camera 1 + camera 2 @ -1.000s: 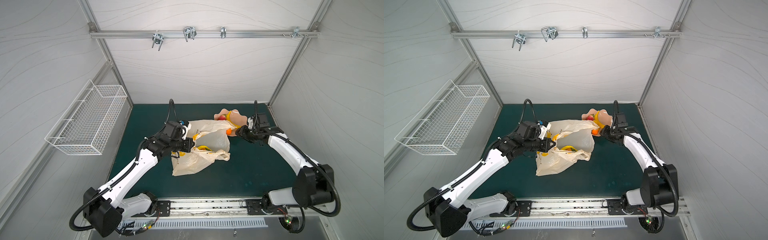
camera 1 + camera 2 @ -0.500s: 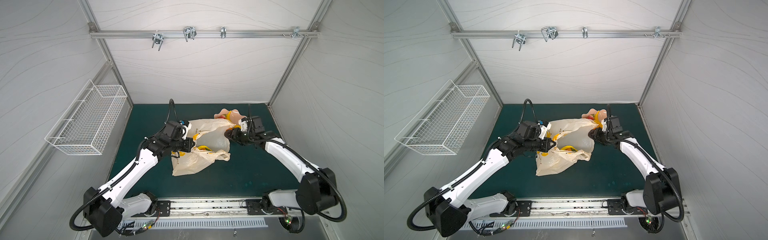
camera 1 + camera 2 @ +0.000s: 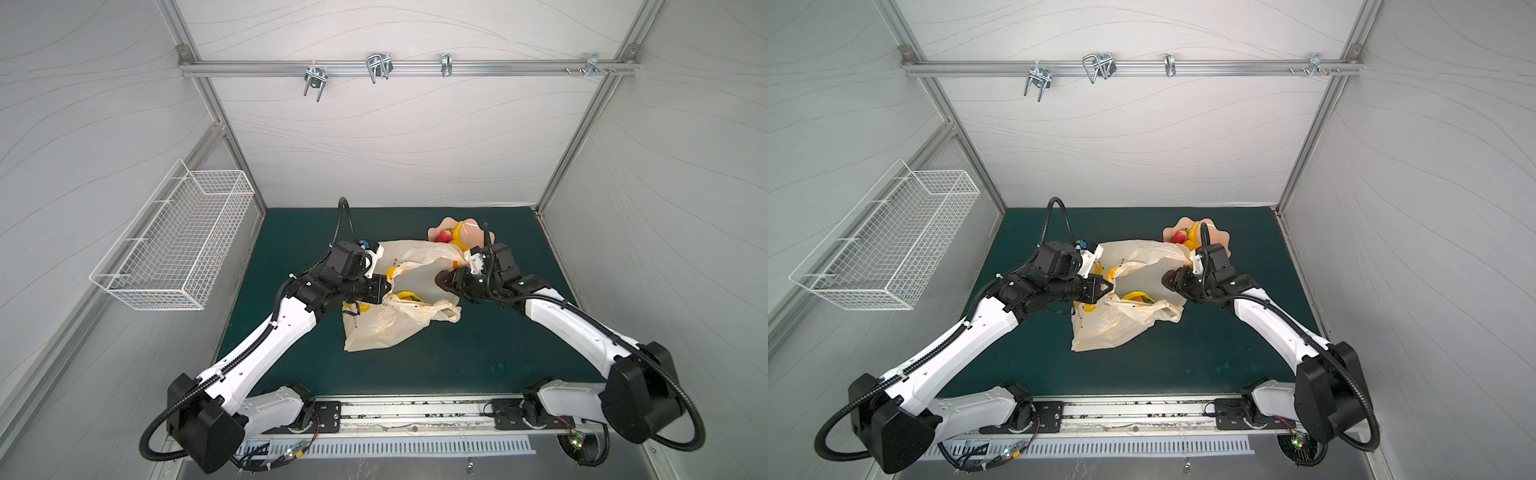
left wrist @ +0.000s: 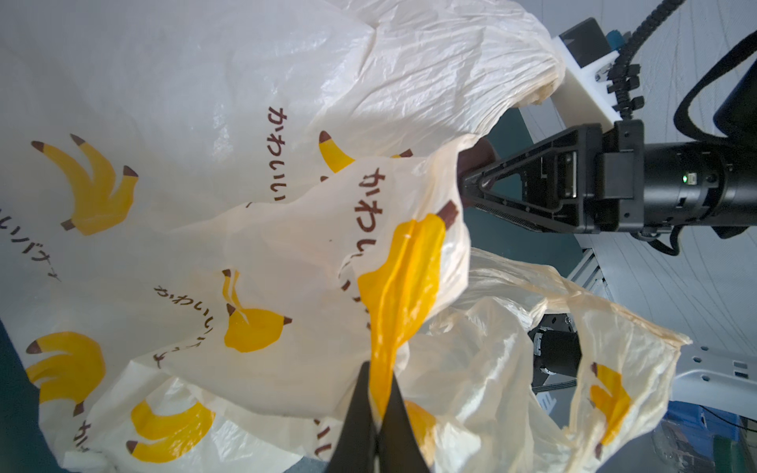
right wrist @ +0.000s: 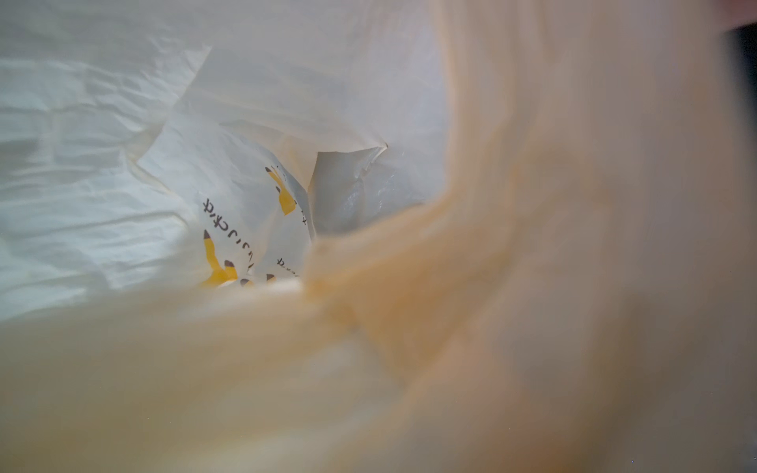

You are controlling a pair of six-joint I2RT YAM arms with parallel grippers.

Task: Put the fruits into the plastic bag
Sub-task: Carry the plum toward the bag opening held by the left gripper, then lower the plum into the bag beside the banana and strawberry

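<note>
left jaws pinch the plastic bag by its rim; right jaws sit at its mouth, grip unclear.

The plastic bag, at seven o'clock from the pink dish, carries dark brown lettering: "かわいい", repeated; also "バナナ".

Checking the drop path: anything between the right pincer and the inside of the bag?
Yes, the bag's own rim: a loose fold hangs close across the front of the right pincer. Beyond the fold the mouth gapes open, with the left pincer pinching its edge.
</note>
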